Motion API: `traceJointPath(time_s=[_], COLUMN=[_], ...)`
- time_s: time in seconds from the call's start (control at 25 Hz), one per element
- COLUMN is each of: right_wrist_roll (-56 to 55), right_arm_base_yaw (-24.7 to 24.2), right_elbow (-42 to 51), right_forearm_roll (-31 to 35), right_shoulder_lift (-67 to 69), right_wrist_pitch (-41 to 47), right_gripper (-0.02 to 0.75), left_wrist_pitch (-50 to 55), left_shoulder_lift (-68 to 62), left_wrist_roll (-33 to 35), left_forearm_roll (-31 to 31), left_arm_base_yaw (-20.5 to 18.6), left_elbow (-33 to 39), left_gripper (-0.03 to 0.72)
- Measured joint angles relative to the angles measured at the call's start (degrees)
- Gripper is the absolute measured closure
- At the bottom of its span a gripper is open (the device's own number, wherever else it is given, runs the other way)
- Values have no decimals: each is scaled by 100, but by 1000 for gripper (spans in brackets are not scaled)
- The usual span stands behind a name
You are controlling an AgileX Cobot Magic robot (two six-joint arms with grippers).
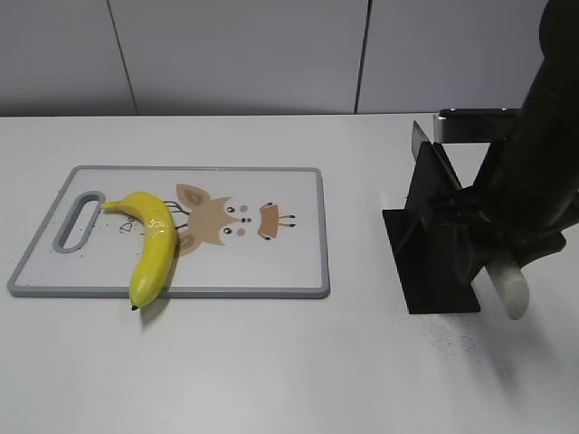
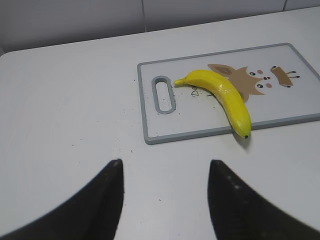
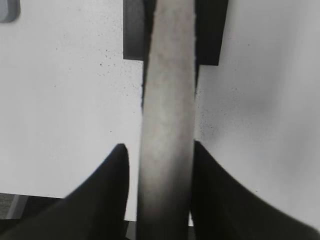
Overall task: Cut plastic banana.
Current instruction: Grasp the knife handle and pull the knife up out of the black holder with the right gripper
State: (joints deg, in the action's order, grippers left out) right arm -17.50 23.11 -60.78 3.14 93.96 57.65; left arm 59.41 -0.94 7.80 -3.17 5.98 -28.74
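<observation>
The right pincer (image 3: 159, 165) is closing on a pale knife handle (image 3: 167, 125), one finger on each side. The handle sticks out of a black knife stand (image 1: 434, 244) at about 3 o'clock on the white counter (image 1: 271, 362). The left pincer (image 2: 165, 185) is wide open and holds nothing, above bare counter. The plastic banana (image 1: 152, 246) lies at 9 o'clock on the cutting board (image 1: 271, 271), its dark tip poking over the near edge.
</observation>
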Motion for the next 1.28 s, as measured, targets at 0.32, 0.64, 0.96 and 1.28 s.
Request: traceJointPath(time_s=[0.32,0.64,0.96,1.28], right_wrist_roll=[-227,-231,-278,-289], right_arm_base_yaw=[0,0,6,6], right_elbow=[0,0,0,-7], right_forearm_roll=[-14,-64,-227,-314], right_shoulder_lift=[0,-35,-745,-1255], right_wrist_pitch=[55,118,277,376], right_gripper=[558,559,559,559], left_wrist_pitch=[0,0,0,0], left_shoulder_lift=[0,0,0,0], left_wrist_roll=[0,0,0,0], left_forearm_roll=[0,0,0,0], left_arm_base_yaw=[0,0,0,0], left_elbow=[0,0,0,0], left_gripper=[168,168,168,168])
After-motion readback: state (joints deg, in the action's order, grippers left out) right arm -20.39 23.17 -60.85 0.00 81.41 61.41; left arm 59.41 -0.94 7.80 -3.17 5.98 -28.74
